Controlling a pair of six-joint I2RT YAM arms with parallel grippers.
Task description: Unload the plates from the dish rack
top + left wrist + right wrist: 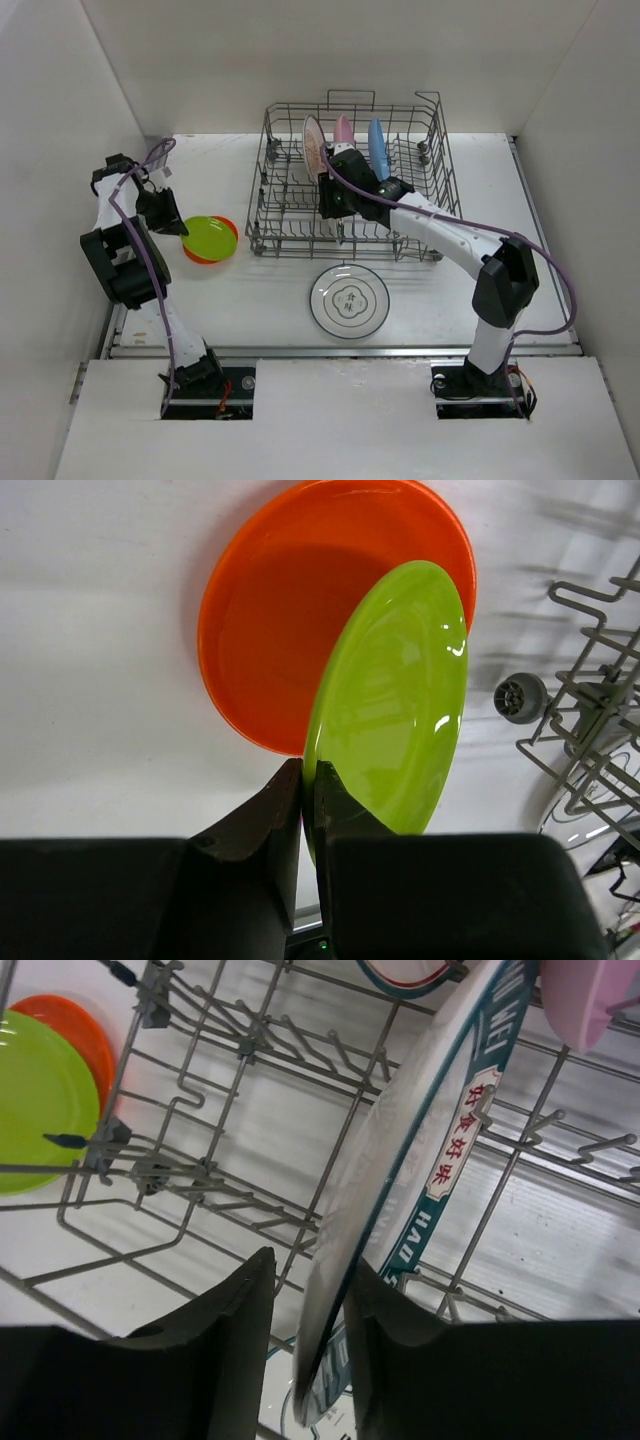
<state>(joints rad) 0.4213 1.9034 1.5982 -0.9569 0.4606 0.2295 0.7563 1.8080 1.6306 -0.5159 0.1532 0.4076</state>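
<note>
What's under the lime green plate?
An orange plate lying on the table. The lime green plate, pinched by the left claw, covers part of it.

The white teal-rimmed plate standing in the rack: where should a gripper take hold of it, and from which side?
Pinch its upper rim from above, with a finger on each face. The white plate stands on edge between the dish rack tines, so only that thin edge is free. The right gripper straddles it this way.

I see a robotics lab cell: bare white walls [300, 60] box in my white surface [250, 300], with the left arm [125, 260] and right arm [505, 280] bolted at six o'clock.
</note>
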